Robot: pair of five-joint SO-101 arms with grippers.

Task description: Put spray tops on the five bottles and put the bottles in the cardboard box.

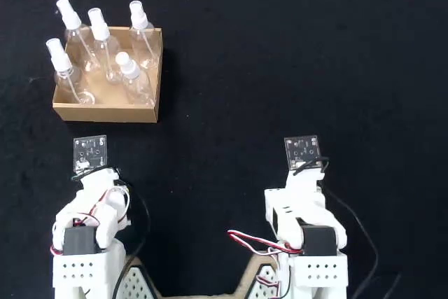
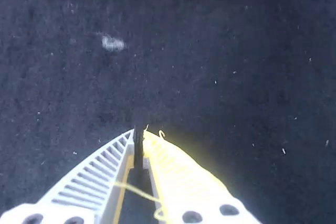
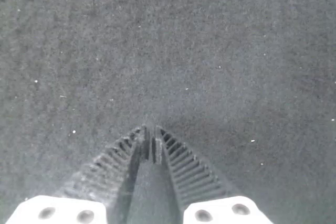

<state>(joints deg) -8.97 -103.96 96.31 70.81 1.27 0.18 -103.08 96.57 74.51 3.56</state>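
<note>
Both sets of jaws are closed with nothing in them. In the left wrist view the left jaws meet tip to tip, one ribbed finger pale point(image 2: 89, 182) and the other yellow point(image 2: 178, 177), above bare black worktop point(image 1: 280, 68). A small pale fleck point(image 2: 112, 43), possibly lint, lies on the cloth ahead of them. In the right wrist view the right jaws are likewise pressed together at the tips, touching no object.

From the high view, the left arm point(image 1: 91, 222) sits at about 7 o'clock on the worktop and the right arm point(image 1: 304, 222) at about 5 o'clock. Each is folded back over its white base at the near edge. Each carries a small square circuit board, the left one point(image 1: 91, 153) and the right one point(image 1: 304, 150), pointing toward 12 o'clock.

All five bottles stand in the cardboard box point(image 1: 105, 111), which sits at about 10 o'clock on the worktop, well apart from both arms. Each clear bottle wears a white spray top. Within the box they stand at 11 o'clock point(image 1: 77, 33), near the centre point(image 1: 105, 50), at 1 o'clock point(image 1: 143, 43), at 8 o'clock point(image 1: 68, 82) and at 4 o'clock point(image 1: 135, 83).
</note>
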